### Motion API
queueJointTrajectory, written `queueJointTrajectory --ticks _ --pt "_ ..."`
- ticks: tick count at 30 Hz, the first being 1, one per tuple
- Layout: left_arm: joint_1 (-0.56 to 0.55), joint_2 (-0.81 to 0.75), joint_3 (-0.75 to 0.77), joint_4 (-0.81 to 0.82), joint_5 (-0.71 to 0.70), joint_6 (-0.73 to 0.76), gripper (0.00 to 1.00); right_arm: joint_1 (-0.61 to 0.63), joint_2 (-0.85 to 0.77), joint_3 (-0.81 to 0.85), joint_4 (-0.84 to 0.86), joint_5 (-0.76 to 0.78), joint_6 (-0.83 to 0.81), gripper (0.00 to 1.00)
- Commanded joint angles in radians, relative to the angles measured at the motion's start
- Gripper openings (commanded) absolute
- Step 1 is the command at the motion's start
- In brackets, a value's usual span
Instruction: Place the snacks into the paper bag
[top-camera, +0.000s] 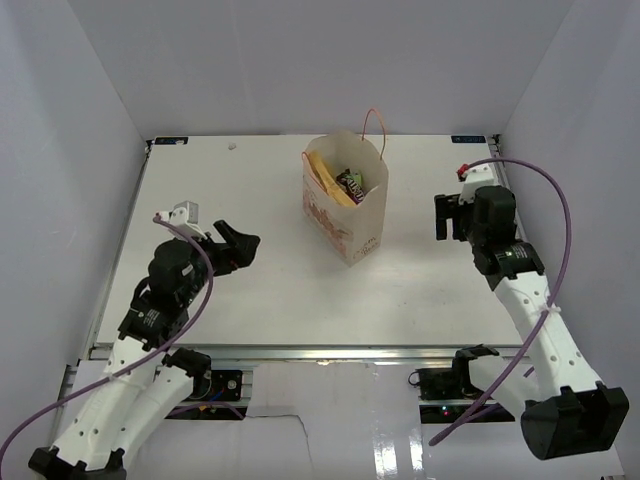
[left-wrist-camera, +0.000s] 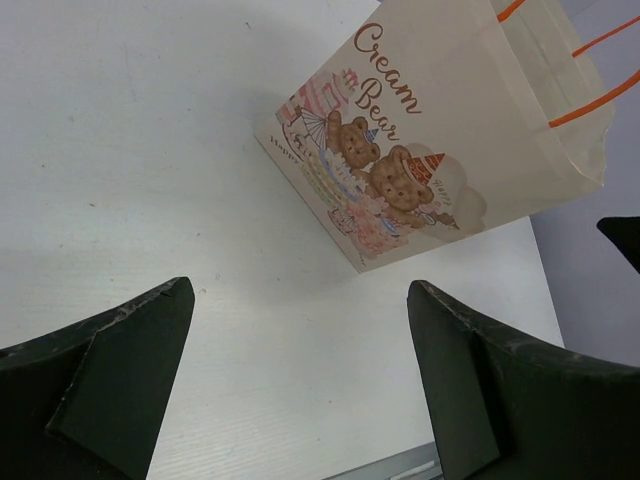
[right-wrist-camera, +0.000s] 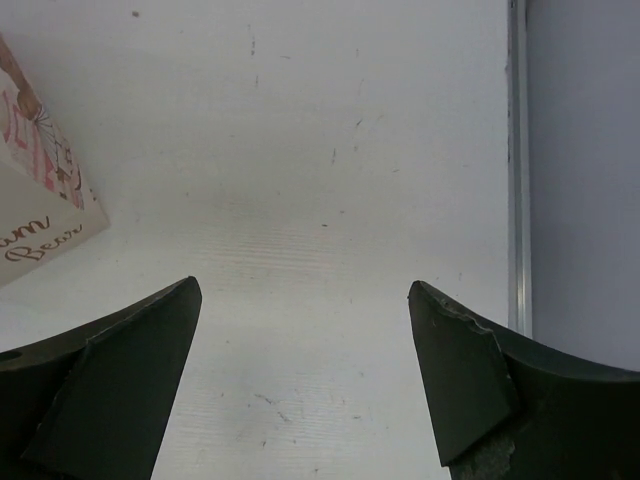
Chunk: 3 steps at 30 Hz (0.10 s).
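The cream paper bag (top-camera: 350, 205) stands upright in the middle of the table, its orange string handle up; its bear print faces my left wrist camera (left-wrist-camera: 400, 170), and a corner of the bag (right-wrist-camera: 45, 215) shows in the right wrist view. Inside it I see the yellow crisp packet (top-camera: 323, 176) and a dark candy wrapper (top-camera: 351, 184). My left gripper (top-camera: 243, 247) hangs open left of the bag, nothing between its fingers (left-wrist-camera: 300, 300). My right gripper (top-camera: 447, 217) is open too, right of the bag, empty over bare table (right-wrist-camera: 305, 300).
White walls close in the table on three sides. A metal rail (right-wrist-camera: 517, 170) runs along the right table edge, near my right gripper. The table's front edge (top-camera: 300, 350) lies just ahead of the arm bases.
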Motion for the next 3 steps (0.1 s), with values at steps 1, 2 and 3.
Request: queueJointTrajectory --ticks 1,2,3 --pt "-0.003 0.015 0.036 0.001 0.008 0.022 0.98 -0.008 -0.038 0.020 0.032 0.067 -0.006 0.90" --pt "-0.003 0.017 0.034 0.002 0.013 0.022 0.98 -0.009 -0.038 0.020 0.032 0.064 -0.010 0.90" --pt "-0.003 0.020 0.033 0.002 0.019 0.023 0.98 -0.011 -0.038 0.020 0.029 0.050 -0.015 0.90"
